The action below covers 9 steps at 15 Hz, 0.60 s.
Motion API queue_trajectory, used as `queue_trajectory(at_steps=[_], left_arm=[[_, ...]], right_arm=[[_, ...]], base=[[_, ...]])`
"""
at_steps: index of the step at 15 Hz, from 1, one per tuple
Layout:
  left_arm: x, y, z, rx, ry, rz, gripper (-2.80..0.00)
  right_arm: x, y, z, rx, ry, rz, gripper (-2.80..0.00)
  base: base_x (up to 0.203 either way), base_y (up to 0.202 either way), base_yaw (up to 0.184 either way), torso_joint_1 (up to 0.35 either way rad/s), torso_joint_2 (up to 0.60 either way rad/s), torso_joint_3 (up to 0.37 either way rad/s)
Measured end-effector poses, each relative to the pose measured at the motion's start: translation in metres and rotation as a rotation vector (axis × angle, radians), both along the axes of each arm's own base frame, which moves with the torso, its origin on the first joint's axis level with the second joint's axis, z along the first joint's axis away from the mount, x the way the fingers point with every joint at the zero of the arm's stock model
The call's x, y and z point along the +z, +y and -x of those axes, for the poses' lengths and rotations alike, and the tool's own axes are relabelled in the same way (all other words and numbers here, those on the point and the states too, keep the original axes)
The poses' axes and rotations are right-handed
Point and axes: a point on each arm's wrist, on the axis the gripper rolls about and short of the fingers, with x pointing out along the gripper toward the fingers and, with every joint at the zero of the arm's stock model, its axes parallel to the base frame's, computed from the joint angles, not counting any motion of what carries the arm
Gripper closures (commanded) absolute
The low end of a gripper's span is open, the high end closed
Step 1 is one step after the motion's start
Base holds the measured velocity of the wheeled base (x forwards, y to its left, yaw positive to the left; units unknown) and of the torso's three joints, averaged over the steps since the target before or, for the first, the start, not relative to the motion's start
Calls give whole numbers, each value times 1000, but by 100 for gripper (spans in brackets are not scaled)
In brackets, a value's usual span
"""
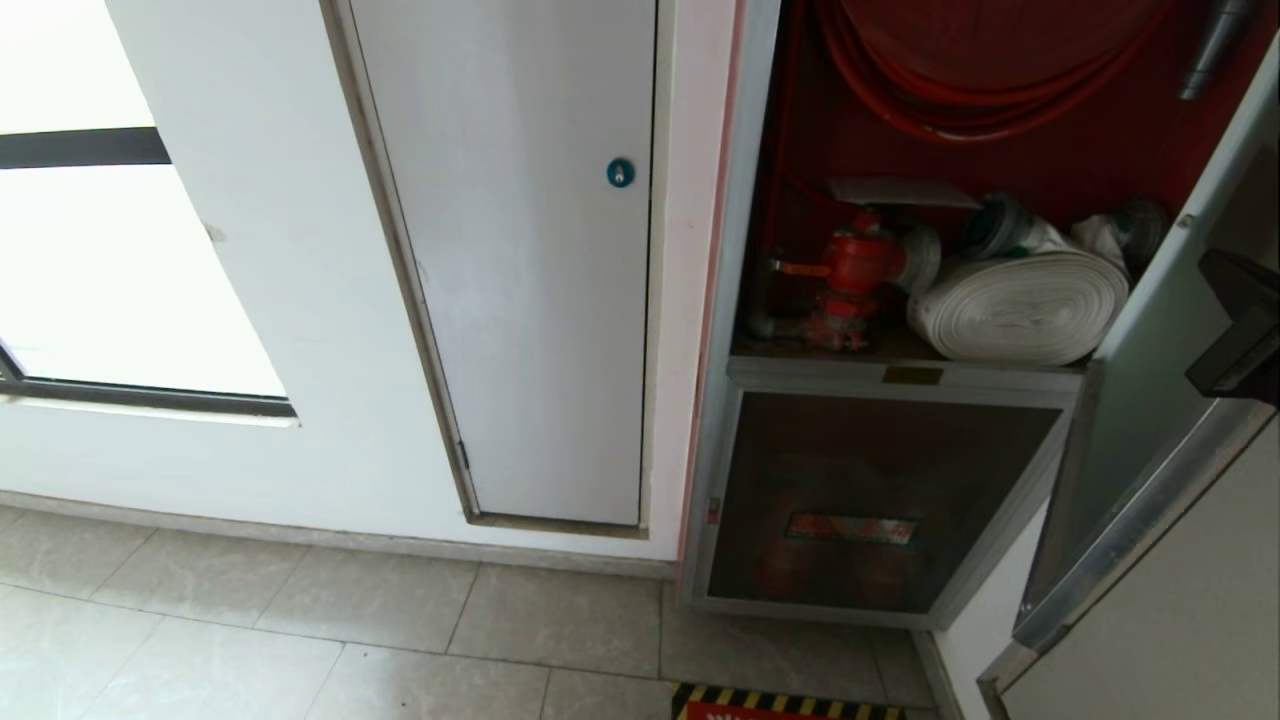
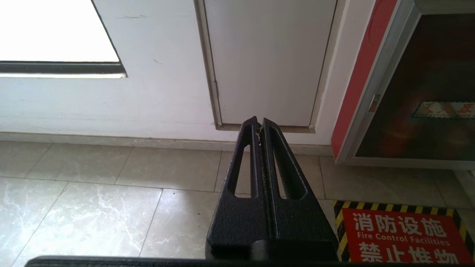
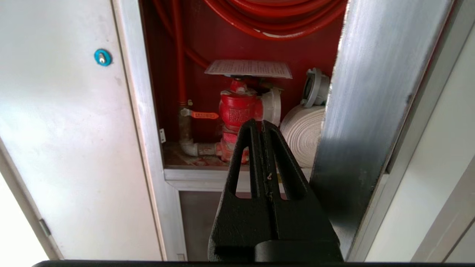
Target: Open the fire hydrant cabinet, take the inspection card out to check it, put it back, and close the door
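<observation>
The fire hydrant cabinet stands open, red inside. The inspection card lies flat on top of the red hydrant valve, also seen in the head view as a pale card. A white rolled hose sits beside the valve. The door is swung out to the right, its silver frame edge close beside my right gripper. That gripper is shut and empty, in front of the opening, below the card and short of the valve. My left gripper is shut and empty, low over the floor.
A plain white panel door with a blue lock is left of the cabinet. Below the shelf is a dark glass panel with a reddish label. A red floor sign with a yellow and black border lies before the cabinet. A window is far left.
</observation>
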Motion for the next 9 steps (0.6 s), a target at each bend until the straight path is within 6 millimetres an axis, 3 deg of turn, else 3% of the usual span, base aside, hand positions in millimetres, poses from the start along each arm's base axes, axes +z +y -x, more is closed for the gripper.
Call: queue_trajectory(at_steps=[9], left_arm=[[0, 0, 0, 0, 0, 0, 0]], right_arm=[[-1, -14, 4, -79, -5, -14, 0]], base=[[0, 0, 0, 0, 0, 0]])
